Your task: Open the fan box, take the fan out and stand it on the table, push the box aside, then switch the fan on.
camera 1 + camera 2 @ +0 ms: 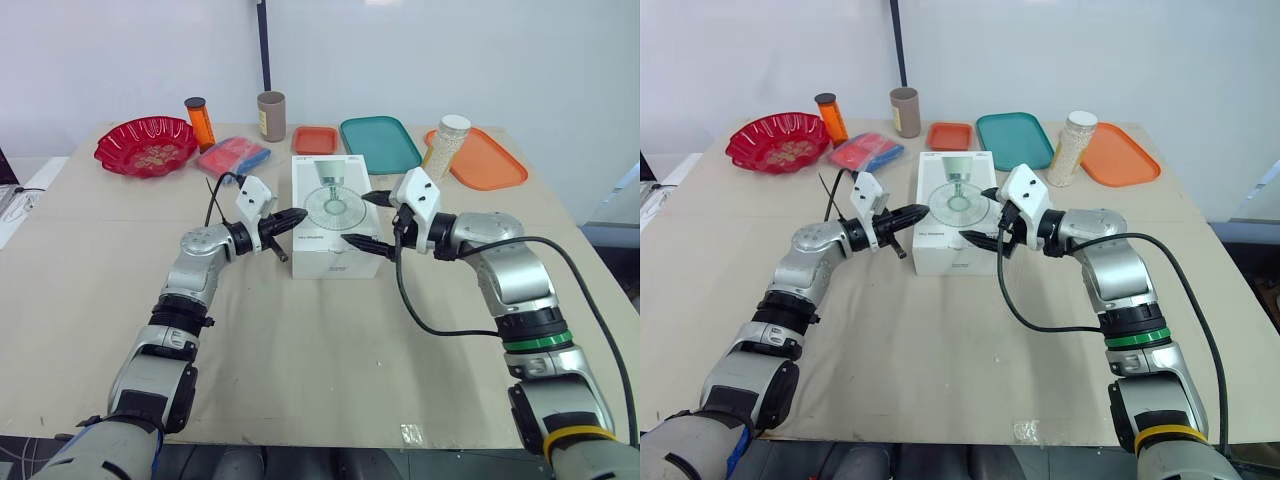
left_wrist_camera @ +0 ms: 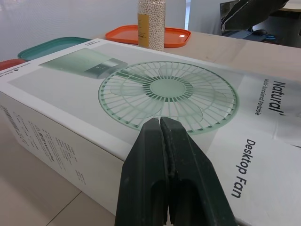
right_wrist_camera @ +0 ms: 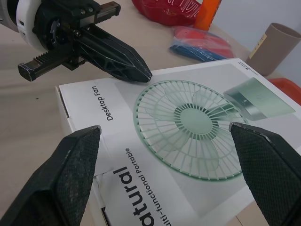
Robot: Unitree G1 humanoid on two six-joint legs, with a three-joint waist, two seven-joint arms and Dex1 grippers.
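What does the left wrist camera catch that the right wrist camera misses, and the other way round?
Left wrist view: the shut left gripper by the fan box, with a jar of white beads, an orange tray and a teal tray beyond. Right wrist view: the open right gripper, a red bowl, an orange bottle, a red and blue packet and a brown cup. Shared: the box's top with its fan picture.

Smooth white cardboard fan box [image 1: 333, 225] with a faint satin sheen, resting on a matt beige table [image 1: 300, 340]. Left gripper [image 2: 161, 122] of matt black, finely grained plastic. Glossy translucent red plastic bowl [image 1: 146, 145]
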